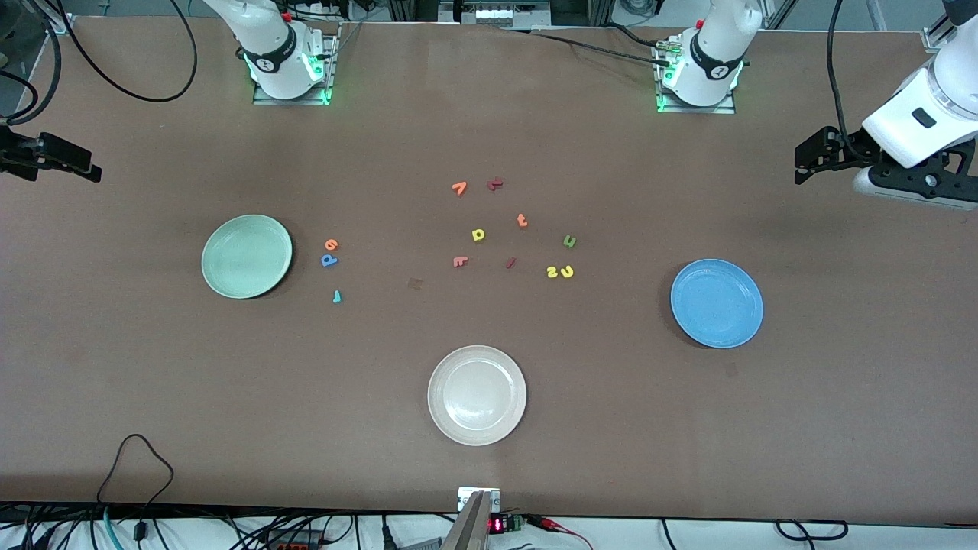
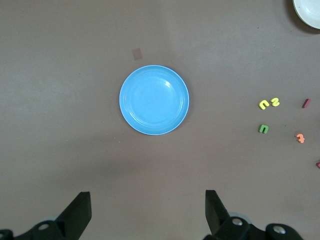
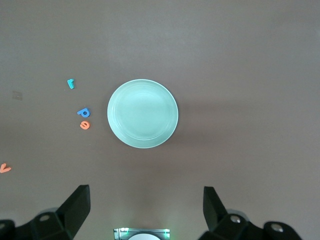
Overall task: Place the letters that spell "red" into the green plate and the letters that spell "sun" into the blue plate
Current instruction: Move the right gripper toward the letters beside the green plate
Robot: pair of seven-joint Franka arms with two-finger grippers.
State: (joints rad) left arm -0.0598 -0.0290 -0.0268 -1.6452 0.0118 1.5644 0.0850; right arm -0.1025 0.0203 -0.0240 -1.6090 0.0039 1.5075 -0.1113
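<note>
The green plate [image 1: 247,256] [image 3: 142,113] lies empty toward the right arm's end. Beside it on the table are the orange "e" [image 1: 331,244] [image 3: 85,124], blue "d" [image 1: 328,260] [image 3: 83,112] and teal "r" [image 1: 336,296] [image 3: 71,83]. The blue plate [image 1: 717,303] [image 2: 154,100] lies empty toward the left arm's end. The yellow "s" [image 1: 552,272] [image 2: 274,102], yellow "u" [image 1: 566,271] [image 2: 263,104] and green "n" [image 1: 569,241] [image 2: 263,129] sit mid-table. My left gripper [image 1: 802,160] [image 2: 147,197] and right gripper [image 1: 84,164] [image 3: 146,192] hang open and empty, high over the table's ends.
A cream-white plate [image 1: 477,395] sits nearest the front camera. Other loose letters lie mid-table: a yellow d/p [image 1: 478,234], an orange "t" [image 1: 522,221], an orange piece [image 1: 459,187], dark red pieces [image 1: 495,183] and a pink one [image 1: 459,261].
</note>
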